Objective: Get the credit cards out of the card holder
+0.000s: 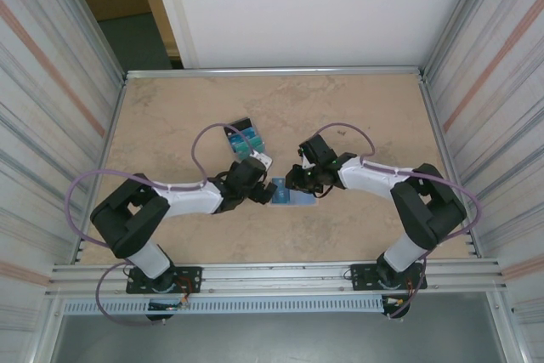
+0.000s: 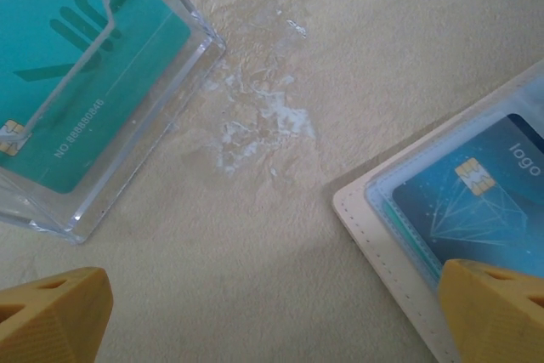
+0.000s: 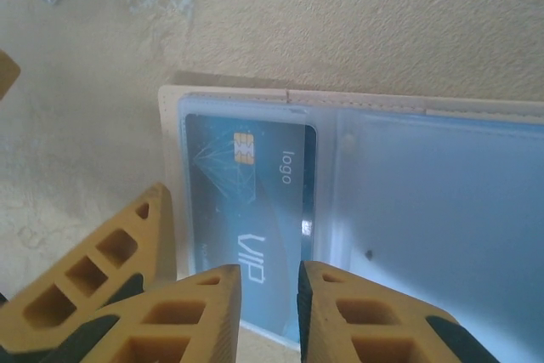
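**Right arm is on the card; the card's length points straight at my fingertips**

The card holder (image 3: pixel 442 210) lies open and flat on the desk (image 1: pixel 357 108), pale blue faces up. In the right wrist view its long side runs left to right across the frame. One dark blue card (image 3: pixel 246 201) sits in its left pocket, chip toward the top of the frame and the "VIP" lettering toward the bottom.

That card's long axis runs top to bottom, ending at my right end effector (image 3: pixel 270 271) at the bottom centre. The two fingers there stand only a narrow slit apart, with the card's lower end showing through the slit. I see nothing clamped between them, and I cannot tell whether the tips touch the plastic.

My left end effector (image 2: pixel 272 320) is spread wide over bare desk. In the left wrist view the holder's corner comes in from the lower right, and one fingertip overlaps its pale edge. A clear box (image 2: pixel 153 150) with a teal card (image 2: pixel 76 82) in it lies at the upper left, well apart from the holder.

From above, both arms meet at the centre of the frame with the holder between them, but the right one is nearer the card. My judgement is that the coming move is the right arm's. It needs a pinch on the card's near short end and a pull along the card's length, down the frame. The left arm is placed to pin the holder's edge.
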Available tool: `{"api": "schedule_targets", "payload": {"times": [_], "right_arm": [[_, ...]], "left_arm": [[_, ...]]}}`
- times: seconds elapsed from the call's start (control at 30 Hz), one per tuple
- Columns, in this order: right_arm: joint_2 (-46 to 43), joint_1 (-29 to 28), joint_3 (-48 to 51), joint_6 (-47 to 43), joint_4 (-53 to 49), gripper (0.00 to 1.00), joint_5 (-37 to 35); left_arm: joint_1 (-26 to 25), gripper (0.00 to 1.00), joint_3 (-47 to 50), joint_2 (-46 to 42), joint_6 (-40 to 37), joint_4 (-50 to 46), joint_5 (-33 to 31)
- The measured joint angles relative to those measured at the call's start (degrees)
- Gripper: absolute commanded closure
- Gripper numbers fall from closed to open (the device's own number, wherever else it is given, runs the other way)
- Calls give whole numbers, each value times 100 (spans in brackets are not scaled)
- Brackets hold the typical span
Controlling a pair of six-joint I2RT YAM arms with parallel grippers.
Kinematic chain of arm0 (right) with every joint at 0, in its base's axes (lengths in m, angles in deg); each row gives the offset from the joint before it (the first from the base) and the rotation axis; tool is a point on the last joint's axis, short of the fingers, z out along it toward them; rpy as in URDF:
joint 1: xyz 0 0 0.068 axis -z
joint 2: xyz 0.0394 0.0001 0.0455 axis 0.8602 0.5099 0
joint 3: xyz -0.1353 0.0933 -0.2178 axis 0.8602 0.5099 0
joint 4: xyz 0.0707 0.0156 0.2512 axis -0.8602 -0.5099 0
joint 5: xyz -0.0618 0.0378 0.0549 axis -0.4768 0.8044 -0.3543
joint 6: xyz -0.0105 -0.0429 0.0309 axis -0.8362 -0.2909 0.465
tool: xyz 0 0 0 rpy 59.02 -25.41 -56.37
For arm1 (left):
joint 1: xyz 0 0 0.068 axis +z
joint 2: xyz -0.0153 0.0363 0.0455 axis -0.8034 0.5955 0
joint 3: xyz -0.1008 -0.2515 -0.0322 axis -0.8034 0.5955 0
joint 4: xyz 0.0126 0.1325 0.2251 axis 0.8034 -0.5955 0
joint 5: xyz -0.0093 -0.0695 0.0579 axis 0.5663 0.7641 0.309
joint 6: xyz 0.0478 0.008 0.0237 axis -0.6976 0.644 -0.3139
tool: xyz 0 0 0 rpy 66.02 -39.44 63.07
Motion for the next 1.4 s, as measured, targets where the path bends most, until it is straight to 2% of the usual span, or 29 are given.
{"api": "schedule_targets", "payload": {"times": [0.2, 0.47, 1.4], "right_arm": [[153, 81, 2, 66, 203, 83, 264], [223, 299, 251, 181, 431, 84, 525], [407, 409, 496, 199, 1130, 90, 1104]], "left_arm": [[-140, 1, -15, 76, -2, -142, -146], [-160, 1, -26, 120, -4, -149, -262], [-223, 1, -114, 170, -46, -273, -463]]}}
